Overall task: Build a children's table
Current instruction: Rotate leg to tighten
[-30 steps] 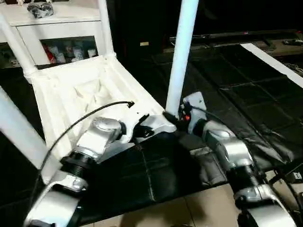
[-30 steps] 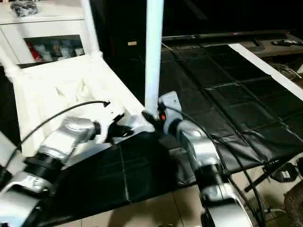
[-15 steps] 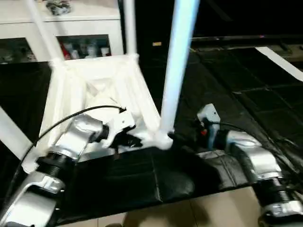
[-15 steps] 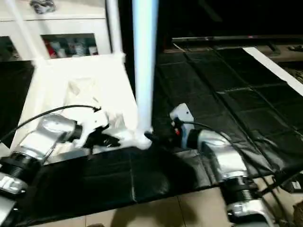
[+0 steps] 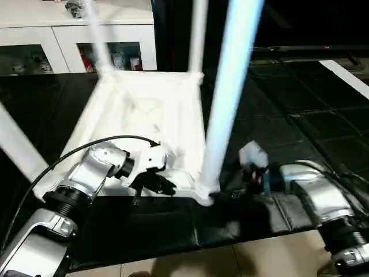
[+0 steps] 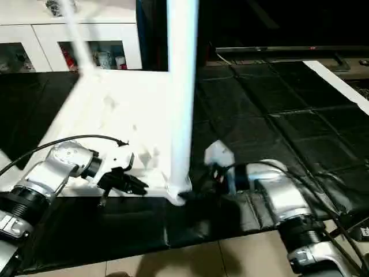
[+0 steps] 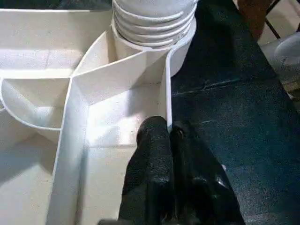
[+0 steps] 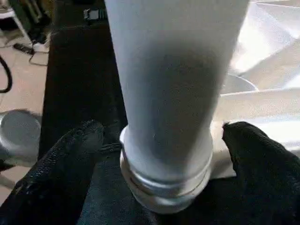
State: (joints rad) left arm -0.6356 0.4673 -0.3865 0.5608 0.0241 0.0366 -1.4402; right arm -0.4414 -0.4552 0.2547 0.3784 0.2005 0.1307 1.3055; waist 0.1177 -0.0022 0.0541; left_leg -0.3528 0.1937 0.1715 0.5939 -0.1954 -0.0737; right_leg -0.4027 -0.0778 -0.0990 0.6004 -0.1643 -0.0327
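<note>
Our left gripper [image 7: 169,140] pinches the table top's [image 5: 144,115] rim; our right gripper [image 8: 159,140] is spread around the leg [image 5: 228,98], not touching.

The children's table [image 5: 151,112] looks like white moulded plastic, smooth with a slight sheen; its ribbed underside [image 7: 75,108] is plain and even. The near leg [image 8: 173,84] is a smooth white plastic tube with ridged threads at its foot. Both forearms [image 5: 95,173] are brushed silver metal, faintly glossy. The left gripper [image 7: 169,136] has fingers of matt black, slightly grainy material, as does the right gripper [image 8: 164,136]. The mat [image 6: 271,104] beneath is black, leather-like and quilted, with a dull shine
</note>
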